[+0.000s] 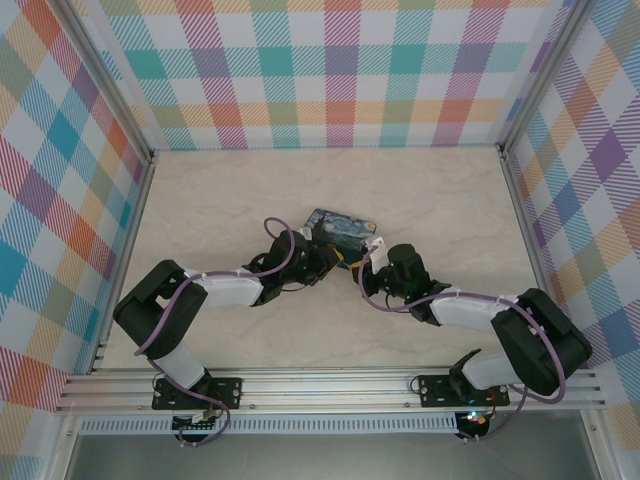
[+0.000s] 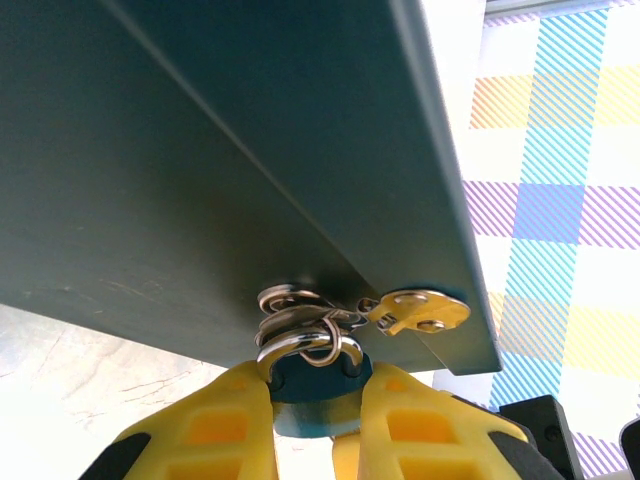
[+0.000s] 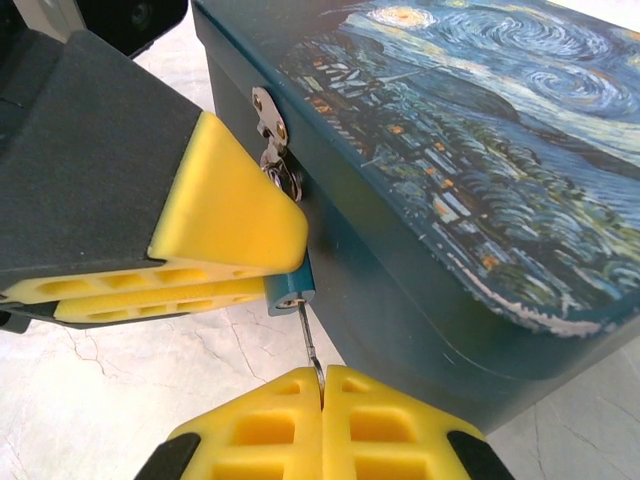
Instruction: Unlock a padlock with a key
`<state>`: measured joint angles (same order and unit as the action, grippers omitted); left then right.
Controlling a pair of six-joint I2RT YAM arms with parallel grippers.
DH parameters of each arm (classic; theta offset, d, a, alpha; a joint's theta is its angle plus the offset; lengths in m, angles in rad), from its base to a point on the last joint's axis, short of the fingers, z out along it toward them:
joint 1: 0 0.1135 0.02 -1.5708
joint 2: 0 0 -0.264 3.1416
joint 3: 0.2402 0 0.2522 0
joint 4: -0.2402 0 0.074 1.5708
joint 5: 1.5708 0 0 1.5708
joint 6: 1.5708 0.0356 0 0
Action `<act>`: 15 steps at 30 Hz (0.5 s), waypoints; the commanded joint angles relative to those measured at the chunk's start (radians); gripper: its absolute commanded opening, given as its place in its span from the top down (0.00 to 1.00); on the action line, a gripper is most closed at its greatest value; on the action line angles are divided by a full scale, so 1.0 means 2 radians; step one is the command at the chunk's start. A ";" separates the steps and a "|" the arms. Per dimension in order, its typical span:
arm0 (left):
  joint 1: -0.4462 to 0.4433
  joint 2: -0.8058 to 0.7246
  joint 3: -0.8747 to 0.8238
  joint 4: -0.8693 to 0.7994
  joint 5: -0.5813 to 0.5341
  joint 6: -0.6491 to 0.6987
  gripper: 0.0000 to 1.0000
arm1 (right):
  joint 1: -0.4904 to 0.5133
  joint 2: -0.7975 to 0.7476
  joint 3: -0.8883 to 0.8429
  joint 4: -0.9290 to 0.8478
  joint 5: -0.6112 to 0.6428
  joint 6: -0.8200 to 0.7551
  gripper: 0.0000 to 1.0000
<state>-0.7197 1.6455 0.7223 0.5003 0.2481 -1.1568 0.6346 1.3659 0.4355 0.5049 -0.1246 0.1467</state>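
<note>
Right tool (image 3: pixel 322 385) pinches key (image 3: pixel 307 335) in right wrist view; left wrist view: left tool (image 2: pixel 318 425) clamps padlock (image 2: pixel 300 392).

- In my left wrist view the left fingers (image 2: pixel 225 420) swallow most of the padlock (image 2: pixel 305 405); its keyhole end is hidden, and the tin (image 2: pixel 200 150) runs off the top and left edges.
- In my right wrist view those fingers leave me just a blue sliver of padlock; the key (image 3: pixel 306 335) shows only a thin shank, its head buried between the right fingers (image 3: pixel 265 430).
- How deep the key sits, I cannot tell.
- From overhead, padlock and key are too small to pick out among the fingers at the tin.
</note>
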 commanded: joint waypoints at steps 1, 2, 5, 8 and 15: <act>-0.005 -0.015 -0.005 0.027 -0.004 -0.005 0.82 | 0.002 0.001 0.007 0.027 -0.008 0.010 1.00; -0.005 -0.016 -0.006 0.026 -0.004 -0.005 0.82 | 0.002 0.003 0.008 0.028 -0.008 0.010 1.00; -0.005 -0.016 -0.006 0.026 -0.004 -0.004 0.82 | 0.003 0.007 0.010 0.034 -0.011 0.012 1.00; -0.005 -0.015 -0.007 0.030 -0.005 -0.007 0.82 | 0.003 0.012 0.014 0.034 -0.015 0.016 1.00; -0.006 -0.016 -0.008 0.047 -0.001 -0.019 0.82 | 0.006 0.035 0.020 0.059 -0.026 0.038 1.00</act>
<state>-0.7197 1.6455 0.7136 0.5114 0.2298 -1.1725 0.6365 1.4162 0.4419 0.5549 -0.1482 0.1886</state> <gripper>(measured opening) 0.181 0.058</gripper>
